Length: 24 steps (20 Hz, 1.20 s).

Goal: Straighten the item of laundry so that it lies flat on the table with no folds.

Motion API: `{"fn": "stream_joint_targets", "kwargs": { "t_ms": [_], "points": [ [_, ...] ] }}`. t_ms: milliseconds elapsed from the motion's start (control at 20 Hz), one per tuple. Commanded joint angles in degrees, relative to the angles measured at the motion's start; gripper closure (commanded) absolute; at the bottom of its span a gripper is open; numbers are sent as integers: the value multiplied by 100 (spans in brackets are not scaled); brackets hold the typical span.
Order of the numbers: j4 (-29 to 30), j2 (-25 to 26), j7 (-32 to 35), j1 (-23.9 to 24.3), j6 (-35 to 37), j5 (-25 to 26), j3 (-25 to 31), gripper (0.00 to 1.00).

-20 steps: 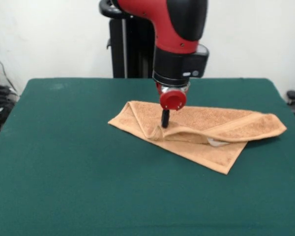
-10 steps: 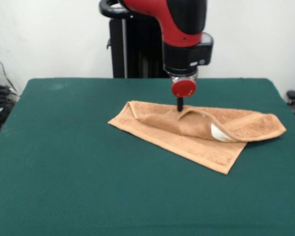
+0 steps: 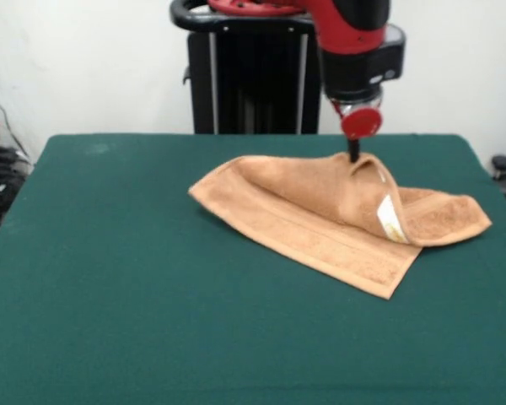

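We can read no words, numbers, brands or signs anywhere. The one thing that looks like a label is the small white tag (image 3: pixel 390 218) on the raised fold of the towel (image 3: pixel 320 221), right of the middle of the worktop (image 3: pixel 110 278); any print on it is too small for us to make out. The red disc (image 3: pixel 361 122) above the claw (image 3: pixel 353 154) is plain, and the robot's red and black casing shows no lettering we can read.
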<state>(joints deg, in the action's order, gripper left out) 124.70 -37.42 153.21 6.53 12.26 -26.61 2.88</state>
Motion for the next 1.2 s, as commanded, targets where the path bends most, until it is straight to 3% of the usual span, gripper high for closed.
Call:
{"fn": "stream_joint_targets", "kwargs": {
  "t_ms": [50,300,600,750,900,1200],
  "points": [
    [609,-324,696,-74,935,-208,855,100],
    [448,-95,118,9,950,330,437,100],
    [440,572,-1024,984,59,1718,416,100],
    [564,562,-1320,1520,117,2535,597,100],
    [852,296,-1277,1871,266,3213,663,100],
    [1397,-34,-724,2208,216,4002,775,100]
  ]
}}
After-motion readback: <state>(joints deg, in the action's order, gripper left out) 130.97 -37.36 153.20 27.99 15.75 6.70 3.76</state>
